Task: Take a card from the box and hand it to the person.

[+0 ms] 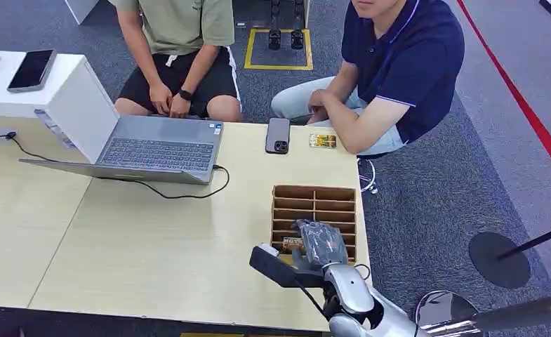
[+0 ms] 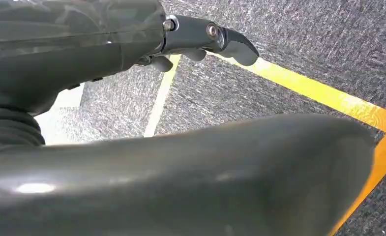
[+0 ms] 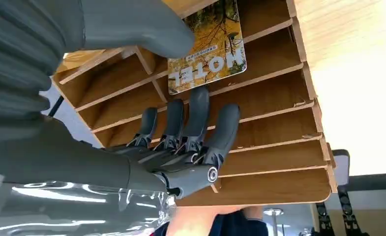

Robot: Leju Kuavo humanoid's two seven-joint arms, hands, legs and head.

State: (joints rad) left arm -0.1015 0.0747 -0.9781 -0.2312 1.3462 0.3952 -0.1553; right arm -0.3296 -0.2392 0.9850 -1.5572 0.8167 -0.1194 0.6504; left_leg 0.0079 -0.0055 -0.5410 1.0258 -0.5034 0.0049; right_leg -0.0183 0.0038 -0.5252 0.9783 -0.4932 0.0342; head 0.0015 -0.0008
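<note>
a yellow card [image 3: 208, 46] printed with the word hotel stands in a slot of the wooden box [image 3: 279, 123], in one of the slots nearest us. the box [image 1: 314, 203] sits near the right edge of the pale worktop [image 1: 139, 246]. our right hand [image 1: 320, 242] hangs over the near end of the box; in the right wrist view its fingers [image 3: 195, 123] are spread and straight over the dividers, just beside the card, with the thumb across the card's far side. we cannot tell whether any of them touch the card. our left hand [image 2: 205, 42] hangs over grey carpet, fingers loosely curled and holding nothing. beyond the box lie a dark phone [image 1: 278, 135] and another yellow card [image 1: 322, 140], beside the forearm of a person in a navy shirt [image 1: 399, 63]. a second person [image 1: 177, 49] sits behind an open laptop [image 1: 153, 147].
</note>
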